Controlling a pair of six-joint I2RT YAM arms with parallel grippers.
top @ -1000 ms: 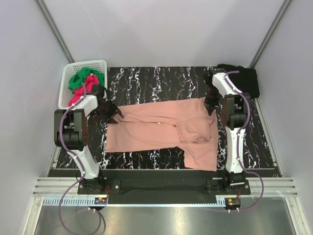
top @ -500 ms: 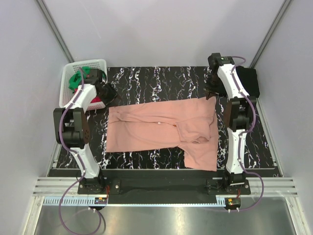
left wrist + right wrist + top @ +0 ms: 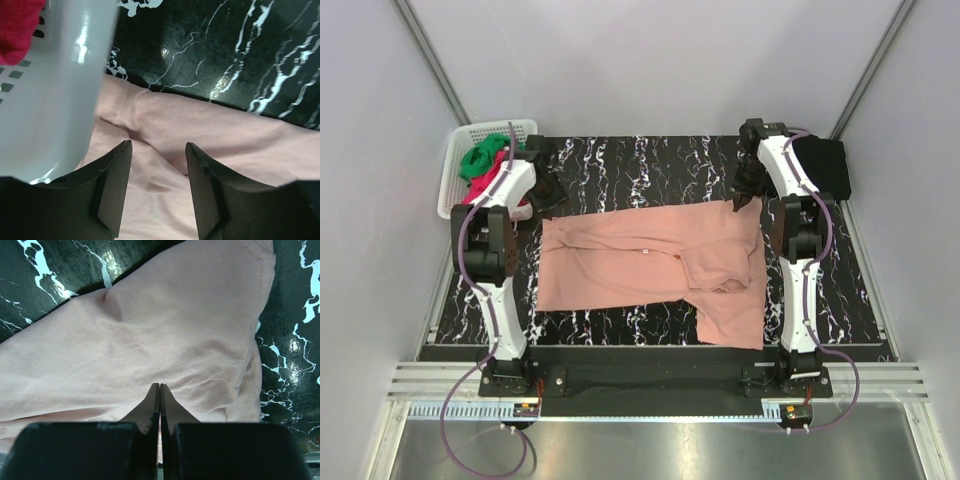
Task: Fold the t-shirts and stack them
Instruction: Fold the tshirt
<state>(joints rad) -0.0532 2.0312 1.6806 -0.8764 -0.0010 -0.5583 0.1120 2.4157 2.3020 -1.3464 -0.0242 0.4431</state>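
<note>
A salmon-pink t-shirt [image 3: 650, 265] lies spread on the black marble table [image 3: 650, 165], with its right part folded over and a sleeve hanging toward the near edge. My left gripper [image 3: 549, 198] [image 3: 159, 145] hovers open over the shirt's far left corner [image 3: 150, 115], right beside the basket, with nothing between its fingers. My right gripper [image 3: 740, 197] [image 3: 159, 385] is shut, empty, and hangs just above the shirt's far right corner [image 3: 200, 315]. A folded black t-shirt [image 3: 825, 165] lies at the back right. Green [image 3: 480, 160] and magenta-red [image 3: 478, 190] t-shirts sit in the basket.
A white plastic basket [image 3: 455, 170] [image 3: 55, 100] stands at the back left, on the marble, close against my left fingers. Grey walls enclose the table on three sides. Bare marble shows behind the pink shirt and along its near left side.
Both grippers rose from the pink shirt's far corners and moved toward the back. The left arm swung closer to the basket. The right gripper then drifted back a little left. The shirt lies still.
</note>
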